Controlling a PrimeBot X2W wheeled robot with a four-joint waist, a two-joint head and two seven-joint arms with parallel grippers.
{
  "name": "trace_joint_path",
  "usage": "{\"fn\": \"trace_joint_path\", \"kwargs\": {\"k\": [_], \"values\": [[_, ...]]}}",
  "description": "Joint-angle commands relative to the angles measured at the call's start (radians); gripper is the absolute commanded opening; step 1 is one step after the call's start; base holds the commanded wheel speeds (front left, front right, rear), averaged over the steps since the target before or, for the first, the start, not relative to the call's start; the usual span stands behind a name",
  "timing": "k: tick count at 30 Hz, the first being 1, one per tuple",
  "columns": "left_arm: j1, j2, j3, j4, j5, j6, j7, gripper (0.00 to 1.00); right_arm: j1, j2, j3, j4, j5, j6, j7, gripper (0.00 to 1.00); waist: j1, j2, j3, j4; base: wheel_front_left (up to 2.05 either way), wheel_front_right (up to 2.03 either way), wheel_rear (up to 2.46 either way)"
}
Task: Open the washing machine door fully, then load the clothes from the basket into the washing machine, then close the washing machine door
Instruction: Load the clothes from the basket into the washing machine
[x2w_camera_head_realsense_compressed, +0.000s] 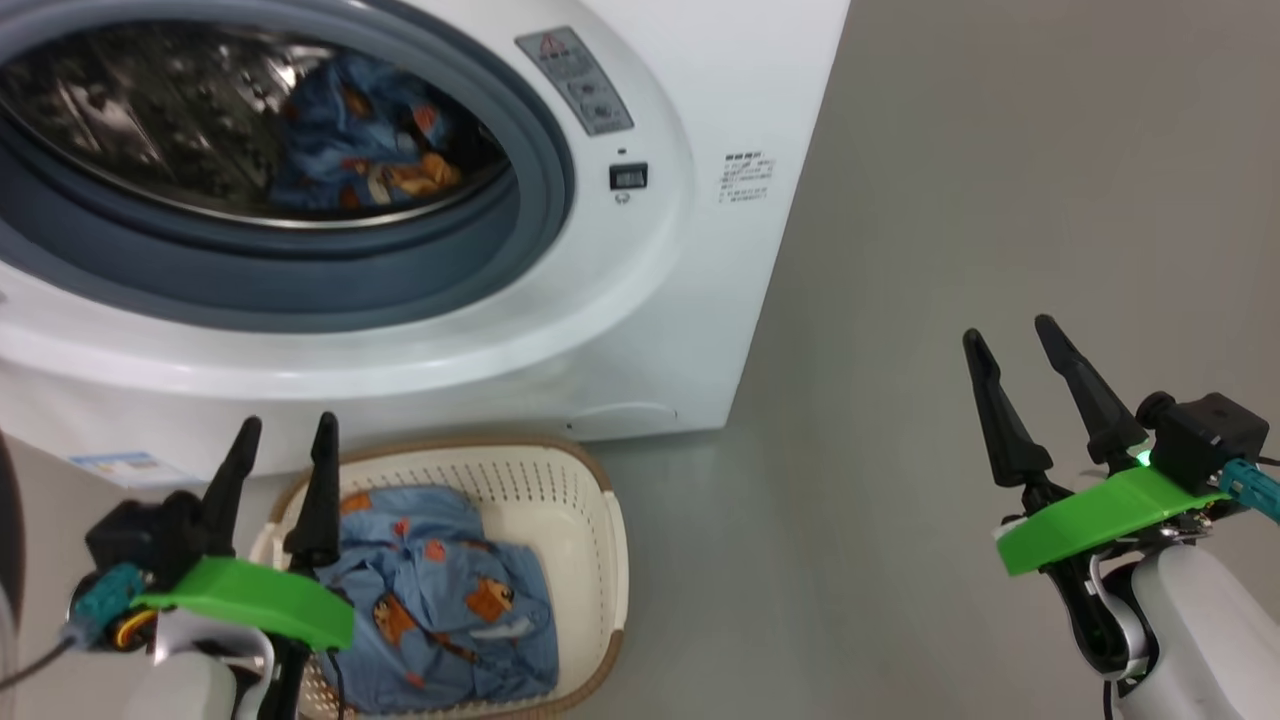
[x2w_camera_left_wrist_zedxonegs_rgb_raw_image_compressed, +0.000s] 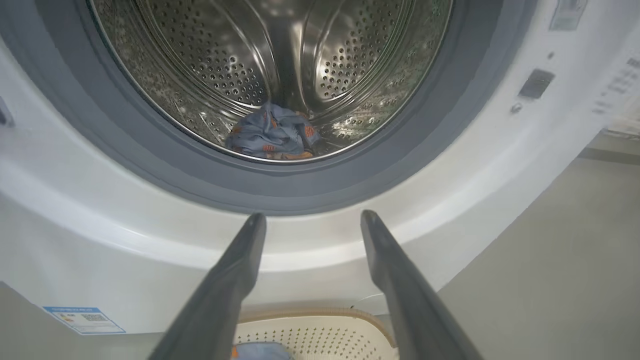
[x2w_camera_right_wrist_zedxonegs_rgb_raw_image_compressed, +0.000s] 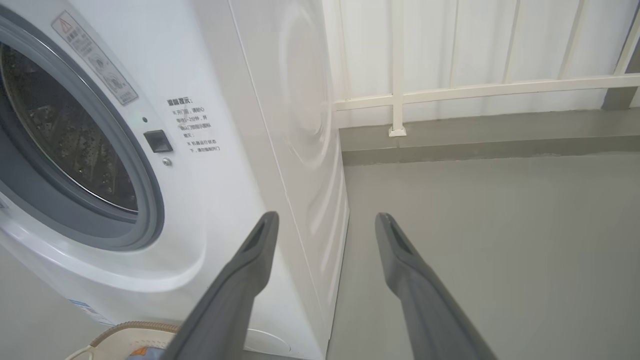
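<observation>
Both our grippers are empty. Our left gripper (x2w_camera_head_realsense_compressed: 285, 425) hangs over the far-left corner of the small cream-white perforated plastic basket (x2w_camera_head_realsense_compressed: 595, 520), its two long dark fingers spread wide with nothing between them. Our right gripper (x2w_camera_head_realsense_compressed: 1008, 328) hovers well off to the right above the bare grey floor (x2w_camera_head_realsense_compressed: 900, 400), jaws equally wide.

The light blue fabric garment printed with orange-brown figures (x2w_camera_head_realsense_compressed: 450, 590) lies crumpled in the basket, which stands on the floor just in front of the big white front-loading washing machine (x2w_camera_head_realsense_compressed: 700, 100). A second piece of the same cloth (x2w_camera_head_realsense_compressed: 360, 140) sits low in the perforated steel drum (x2w_camera_left_wrist_zedxonegs_rgb_raw_image_compressed: 210, 65), behind the grey rubber gasket (x2w_camera_head_realsense_compressed: 545, 200). A dark curved edge (x2w_camera_head_realsense_compressed: 6, 520) at the far left of the head view may be the open door, but too little of it shows for us to be sure.

We judge the cloth light, limp and not fragile. It will drape and trail when lifted, so we would pinch a raised fold near the middle of the heap. The basket's brown rim and the gasket lip are where a hanging tail could catch. Room is generous: the drum mouth is wide, and the floor to the right lies open up to the white railing (x2w_camera_right_wrist_zedxonegs_rgb_raw_image_compressed: 395, 95).
</observation>
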Motion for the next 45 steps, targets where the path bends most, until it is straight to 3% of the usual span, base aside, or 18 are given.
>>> {"fn": "trace_joint_path", "kwargs": {"k": [1,13,24,35,45], "values": [[-0.036,0.032,0.031,-0.009,0.001,-0.005,0.003,1.00,-0.022,-0.006,0.012,-0.023,-0.007,0.005,-0.008,1.00,-0.0001,0.0000,0.065,-0.004,0.00,0.00,0.00],[-0.203,0.050,-0.019,0.223,-0.033,-0.046,0.075,1.00,-0.133,0.026,0.006,-0.034,-0.024,0.005,-0.008,1.00,-0.0001,0.0000,0.284,-0.027,0.00,0.00,0.00],[-0.376,0.040,-0.142,0.455,-0.080,-0.060,0.091,1.00,-0.223,0.026,-0.006,-0.074,-0.050,0.005,-0.008,1.00,-0.0001,0.0000,0.453,-0.054,0.00,0.00,0.00],[-0.495,0.057,-0.274,0.619,-0.213,-0.060,0.131,1.00,-0.277,0.039,-0.021,-0.103,-0.065,0.005,-0.008,1.00,-0.0001,0.0000,0.587,-0.081,0.00,0.00,0.00],[-0.581,0.077,-0.315,0.758,-0.265,-0.060,0.180,1.00,-0.291,0.052,-0.014,-0.099,-0.068,0.005,-0.008,1.00,-0.0001,0.0000,0.659,-0.095,0.00,0.00,0.00]]}}
